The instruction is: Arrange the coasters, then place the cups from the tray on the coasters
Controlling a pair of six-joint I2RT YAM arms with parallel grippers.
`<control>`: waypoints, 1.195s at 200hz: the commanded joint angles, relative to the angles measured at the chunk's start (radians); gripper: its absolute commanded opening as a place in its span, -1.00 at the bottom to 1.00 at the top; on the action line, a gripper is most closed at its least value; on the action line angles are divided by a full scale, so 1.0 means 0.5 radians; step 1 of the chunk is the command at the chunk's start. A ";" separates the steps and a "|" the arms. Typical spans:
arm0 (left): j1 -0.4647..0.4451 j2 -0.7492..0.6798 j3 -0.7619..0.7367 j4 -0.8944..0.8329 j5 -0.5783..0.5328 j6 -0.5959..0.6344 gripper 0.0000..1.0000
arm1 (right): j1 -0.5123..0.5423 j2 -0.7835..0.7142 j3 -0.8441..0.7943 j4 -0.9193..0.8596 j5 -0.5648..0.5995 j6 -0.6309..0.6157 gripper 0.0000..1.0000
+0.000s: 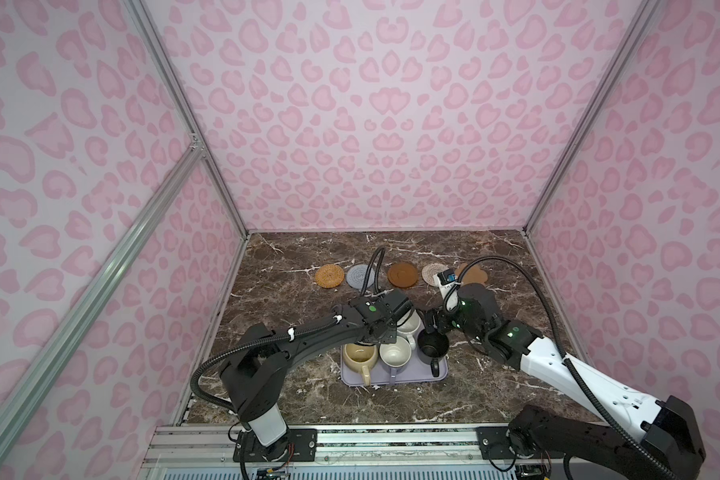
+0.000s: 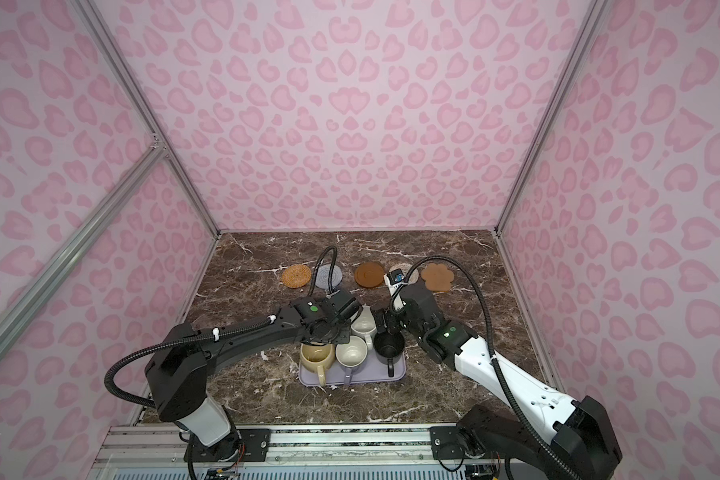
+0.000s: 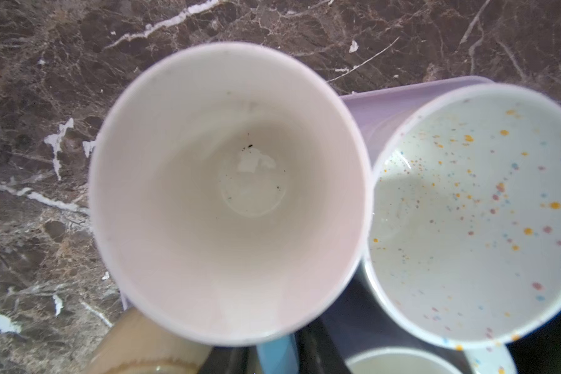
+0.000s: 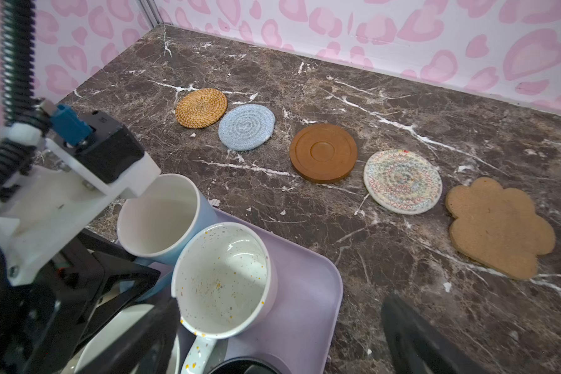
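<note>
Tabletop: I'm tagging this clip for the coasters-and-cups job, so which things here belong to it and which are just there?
Job: orange rattan coaster, grey-blue coaster, brown coaster, beige woven coaster, paw-shaped cork coaster; light blue cup, speckled cup, yellow cup, lavender cup, black cup; lavender tray.
Not the job: marble tabletop, pink patterned walls, mounting rail.

Soft, even light from above fills both top views, and we see their corners dim. In the left wrist view the rim of the light blue mug (image 3: 230,194) is blurred, and a bright patch lies inside the speckled white mug (image 3: 467,210). The nearest parts of the right wrist view are out of focus.
</note>
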 commanded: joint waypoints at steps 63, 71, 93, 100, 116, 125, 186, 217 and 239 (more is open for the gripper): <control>0.005 0.006 -0.030 0.014 -0.119 -0.075 -0.50 | -0.007 -0.012 -0.006 0.026 -0.036 0.030 0.97; 0.005 0.018 -0.032 0.028 -0.113 -0.077 -0.48 | -0.008 -0.018 -0.011 0.033 -0.042 0.034 0.97; 0.005 0.055 -0.018 0.036 -0.107 -0.070 -0.46 | -0.013 -0.029 -0.027 0.054 -0.036 0.033 0.97; 0.005 0.064 -0.013 0.034 -0.112 -0.065 -0.46 | -0.012 -0.026 -0.026 0.053 -0.037 0.033 0.97; 0.005 0.071 0.001 0.009 -0.135 -0.062 -0.49 | -0.015 -0.014 -0.023 0.050 -0.036 0.034 0.97; 0.005 0.063 0.003 0.003 -0.143 -0.059 -0.54 | -0.018 -0.007 -0.022 0.051 -0.036 0.036 0.96; 0.005 -0.097 -0.035 0.013 -0.189 -0.058 -0.91 | -0.018 0.002 -0.021 0.054 -0.039 0.039 0.96; 0.005 -0.191 -0.054 0.021 -0.209 -0.062 -0.92 | -0.020 0.005 -0.021 0.062 -0.042 0.042 0.95; 0.007 -0.258 -0.048 -0.013 -0.283 -0.061 -0.99 | -0.019 0.005 -0.024 0.074 -0.055 0.044 0.93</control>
